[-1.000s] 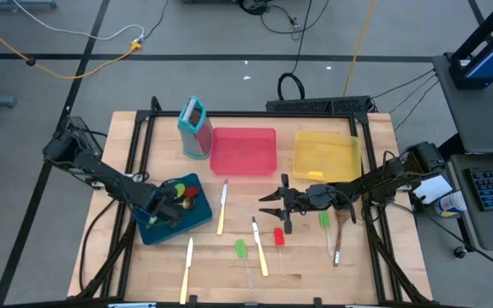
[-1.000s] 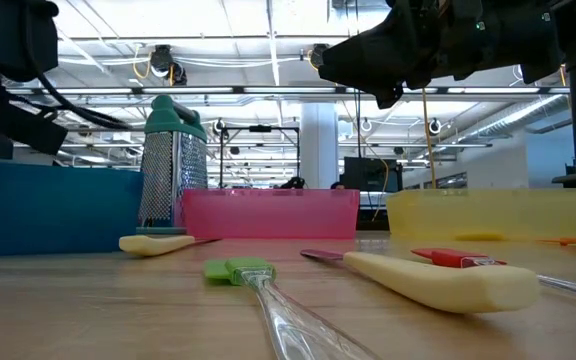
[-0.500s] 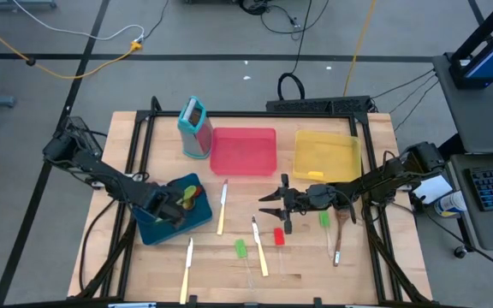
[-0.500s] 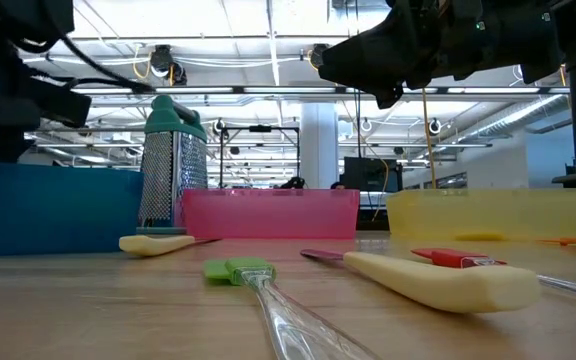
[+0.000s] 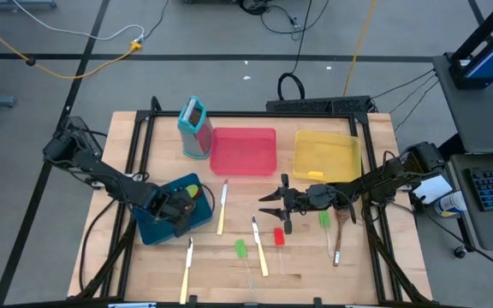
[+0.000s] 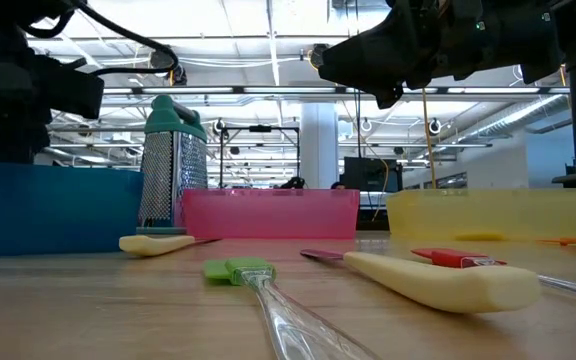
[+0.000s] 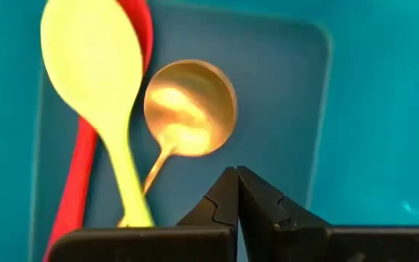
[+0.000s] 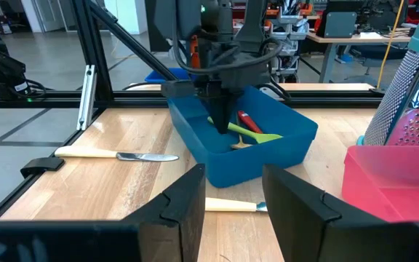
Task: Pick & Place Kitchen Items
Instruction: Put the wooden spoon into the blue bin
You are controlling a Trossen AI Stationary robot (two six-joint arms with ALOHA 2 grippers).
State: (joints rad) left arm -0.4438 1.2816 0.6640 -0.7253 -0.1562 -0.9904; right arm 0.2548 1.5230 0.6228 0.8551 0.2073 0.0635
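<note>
Two arms, matte black throughout, built of rounded joint housings linked by slim tubular segments. Left tool (image 5: 184, 208): two dark fingers (image 7: 224, 200), angular, tapering to narrow tips, mounted on a flat black crossbar. Right tool (image 5: 270, 204): two broad black fingers (image 8: 184, 200) with stepped, blocky profiles. Black cables loop along the left arm, seen at upper left of the low view. Small green indicator light on one housing.
</note>
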